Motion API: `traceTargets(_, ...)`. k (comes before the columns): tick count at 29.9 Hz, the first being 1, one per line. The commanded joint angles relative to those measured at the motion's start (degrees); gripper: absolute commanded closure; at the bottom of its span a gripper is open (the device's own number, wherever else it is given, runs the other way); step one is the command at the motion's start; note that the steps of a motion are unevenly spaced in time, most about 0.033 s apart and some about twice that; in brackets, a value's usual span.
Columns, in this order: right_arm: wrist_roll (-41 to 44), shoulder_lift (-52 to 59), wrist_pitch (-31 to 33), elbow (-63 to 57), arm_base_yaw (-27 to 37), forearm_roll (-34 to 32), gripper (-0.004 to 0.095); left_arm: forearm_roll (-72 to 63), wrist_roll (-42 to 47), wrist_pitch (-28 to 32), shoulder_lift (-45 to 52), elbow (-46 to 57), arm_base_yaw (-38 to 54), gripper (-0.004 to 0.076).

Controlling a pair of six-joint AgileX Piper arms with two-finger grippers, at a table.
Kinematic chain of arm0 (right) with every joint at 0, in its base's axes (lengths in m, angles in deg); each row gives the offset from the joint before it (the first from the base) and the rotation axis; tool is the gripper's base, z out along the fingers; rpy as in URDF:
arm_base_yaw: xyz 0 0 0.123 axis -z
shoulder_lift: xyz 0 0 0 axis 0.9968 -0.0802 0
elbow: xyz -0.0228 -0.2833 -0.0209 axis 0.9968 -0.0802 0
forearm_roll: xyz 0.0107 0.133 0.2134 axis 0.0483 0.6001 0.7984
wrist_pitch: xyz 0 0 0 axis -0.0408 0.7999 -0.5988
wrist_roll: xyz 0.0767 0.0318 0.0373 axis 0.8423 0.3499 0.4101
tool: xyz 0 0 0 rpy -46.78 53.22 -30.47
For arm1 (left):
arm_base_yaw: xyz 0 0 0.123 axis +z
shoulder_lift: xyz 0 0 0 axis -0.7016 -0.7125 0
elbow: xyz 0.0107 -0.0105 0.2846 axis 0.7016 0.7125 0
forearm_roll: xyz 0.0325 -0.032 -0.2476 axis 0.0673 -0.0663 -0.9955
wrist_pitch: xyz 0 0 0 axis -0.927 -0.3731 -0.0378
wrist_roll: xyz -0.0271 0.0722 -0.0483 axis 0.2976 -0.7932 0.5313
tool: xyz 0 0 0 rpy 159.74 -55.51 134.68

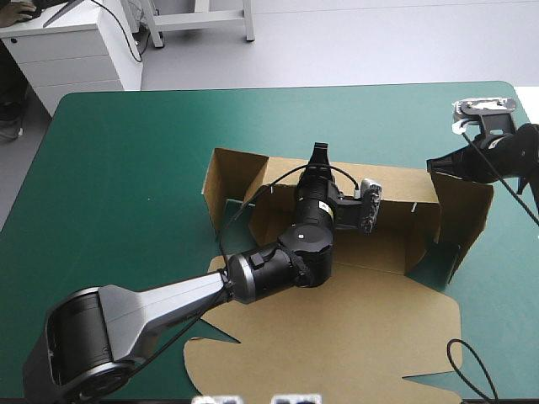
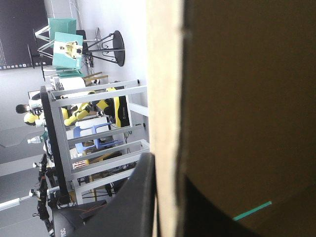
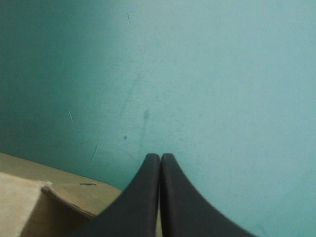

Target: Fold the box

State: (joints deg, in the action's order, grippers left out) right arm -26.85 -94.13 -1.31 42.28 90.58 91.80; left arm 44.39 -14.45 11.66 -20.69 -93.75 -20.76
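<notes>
The brown box (image 1: 337,337) lies mid-table, its back and side walls raised and its lid flat toward the front edge. My left arm reaches over the box floor to the back wall (image 1: 396,189). There my left gripper (image 1: 318,153) is shut on that wall's top edge. In the left wrist view the board edge (image 2: 165,74) runs between the black fingers (image 2: 138,197) of my left gripper (image 2: 165,165). My right gripper (image 1: 434,164) hovers at the right wall's far top corner. It is shut (image 3: 160,157) with nothing in it, and a corner of the box (image 3: 29,207) lies beside it.
The teal-green cover (image 1: 126,168) stretches wide to the left of the box and beyond its back wall up to the far table edge (image 1: 278,87). Under my right gripper there is bare teal-green cover (image 3: 207,74).
</notes>
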Motion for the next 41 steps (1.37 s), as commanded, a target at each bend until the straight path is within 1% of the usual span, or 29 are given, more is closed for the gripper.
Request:
traceTargets(1, -1.91, 1.83, -0.89, 0.89, 1.4, 0.92, 0.0922, 0.72, 0.94, -0.36, 2.95, -1.12, -0.52, 0.0731)
traceTargets(6, -3.72, 2.61, -0.79, -2.58, 2.93, 2.45, 0.0922, 0.72, 0.94, -0.59, 2.95, -1.12, -0.52, 0.0731)
traceTargets(14, -6.65, 7.62, -1.74, -9.31, 5.68, 4.14, 0.0922, 0.72, 0.94, -0.49, 2.95, -1.12, -0.52, 0.0731)
traceTargets(20, -10.06, 13.44, -3.72, -16.47, 8.63, 9.39, 0.0922, 0.45, 0.15, -0.49, 2.95, -1.12, -0.52, 0.0731)
traceTargets(25, -10.96, 19.41, -6.21, -22.99, 9.17, 11.32, 0.0922, 0.45, 0.7, -0.49, 2.95, -1.12, -0.52, 0.0731)
traceTargets(28, -11.84, 22.69, -6.81, -26.05, 9.17, 14.51, 0.0922, 0.22, 0.7, -0.49, 2.95, -1.12, -0.52, 0.0731)
traceTargets(31, -12.69, 25.85, -6.82, -28.66, 9.17, 17.6, 0.0922, 0.23, 0.7, -0.49, 2.95, -1.12, -0.52, 0.0731)
traceTargets(36, -12.69, 30.69, -6.59, -31.21, 9.17, 19.87, 0.0922, 0.23, 0.8, -0.49, 2.95, -1.12, -0.52, 0.0731)
traceTargets(41, -12.69, 34.3, -3.58, -33.8, 9.05, 22.15, 0.0922, 0.23, 0.91, -0.49, 2.95, -1.12, -0.52, 0.0731)
